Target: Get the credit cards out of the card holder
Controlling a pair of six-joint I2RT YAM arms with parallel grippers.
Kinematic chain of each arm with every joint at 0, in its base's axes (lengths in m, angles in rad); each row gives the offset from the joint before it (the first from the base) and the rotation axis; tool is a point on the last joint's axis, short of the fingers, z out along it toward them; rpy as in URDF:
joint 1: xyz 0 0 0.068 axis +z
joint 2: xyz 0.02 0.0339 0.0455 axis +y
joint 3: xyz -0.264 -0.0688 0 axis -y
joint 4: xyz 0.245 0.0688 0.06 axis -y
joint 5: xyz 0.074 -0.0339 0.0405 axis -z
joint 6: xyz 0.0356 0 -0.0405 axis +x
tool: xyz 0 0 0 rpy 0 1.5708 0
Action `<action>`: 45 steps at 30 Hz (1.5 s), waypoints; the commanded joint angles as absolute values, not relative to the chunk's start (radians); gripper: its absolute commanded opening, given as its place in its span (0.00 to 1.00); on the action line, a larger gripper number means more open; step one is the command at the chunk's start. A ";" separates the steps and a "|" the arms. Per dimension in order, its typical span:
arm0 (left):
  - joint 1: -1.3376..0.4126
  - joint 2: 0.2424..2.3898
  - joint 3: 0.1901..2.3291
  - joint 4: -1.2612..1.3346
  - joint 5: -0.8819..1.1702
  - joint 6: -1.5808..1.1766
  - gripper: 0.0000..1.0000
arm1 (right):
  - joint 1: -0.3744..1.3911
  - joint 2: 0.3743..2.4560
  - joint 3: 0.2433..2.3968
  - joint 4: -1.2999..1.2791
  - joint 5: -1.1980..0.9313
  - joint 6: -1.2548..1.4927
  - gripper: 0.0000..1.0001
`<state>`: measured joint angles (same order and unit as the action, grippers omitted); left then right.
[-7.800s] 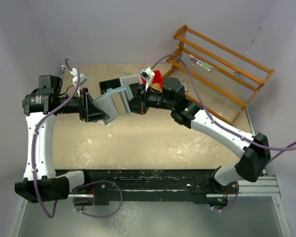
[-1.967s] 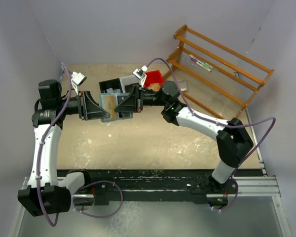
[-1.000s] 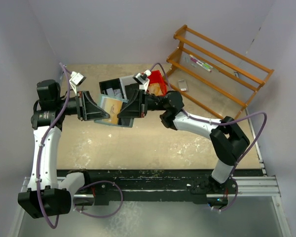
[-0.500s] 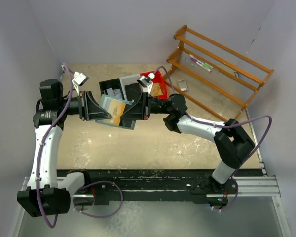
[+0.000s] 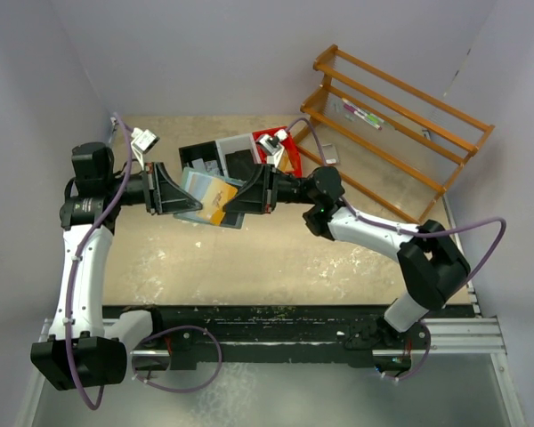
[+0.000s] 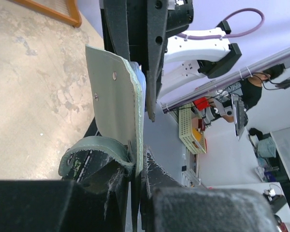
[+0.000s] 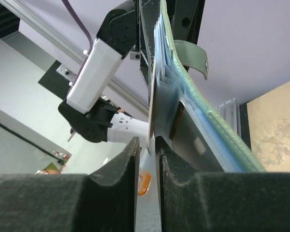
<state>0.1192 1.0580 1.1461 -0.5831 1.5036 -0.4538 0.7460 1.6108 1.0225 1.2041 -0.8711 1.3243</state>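
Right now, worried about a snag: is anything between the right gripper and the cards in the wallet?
Nothing visible. The right gripper is slightly open around a thin sheet at the open edge of the wallet; card or clear page, I cannot tell.

I find no legible text, brand or number in any view. Pale marks stand on the snap tab [image 6: 89, 157] of the card holder [image 6: 117, 116], too blurred to read.
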 commanded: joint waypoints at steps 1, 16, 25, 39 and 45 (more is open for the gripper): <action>0.123 1.030 1.185 -0.521 1.449 -0.469 0.00 | 0.754 1.609 1.081 1.228 -0.819 1.318 0.28; 0.124 1.043 1.232 -0.591 1.317 -0.400 0.00 | 0.680 1.574 1.019 1.195 -0.876 1.316 0.00; 0.124 1.102 1.332 -0.814 1.050 -0.177 0.00 | 0.447 1.542 1.107 0.490 -0.871 0.820 0.00; 0.125 1.097 1.341 -0.874 1.169 -0.104 0.00 | 0.400 2.072 1.846 -0.310 -0.262 0.186 0.00; 0.124 1.114 1.338 -0.872 1.211 -0.104 0.00 | 0.399 2.195 2.006 -0.370 -0.190 0.124 0.00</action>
<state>0.1219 1.1103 1.2945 -0.8997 1.1343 -0.1333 0.4030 2.1883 1.8832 -0.3046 -0.2756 0.2100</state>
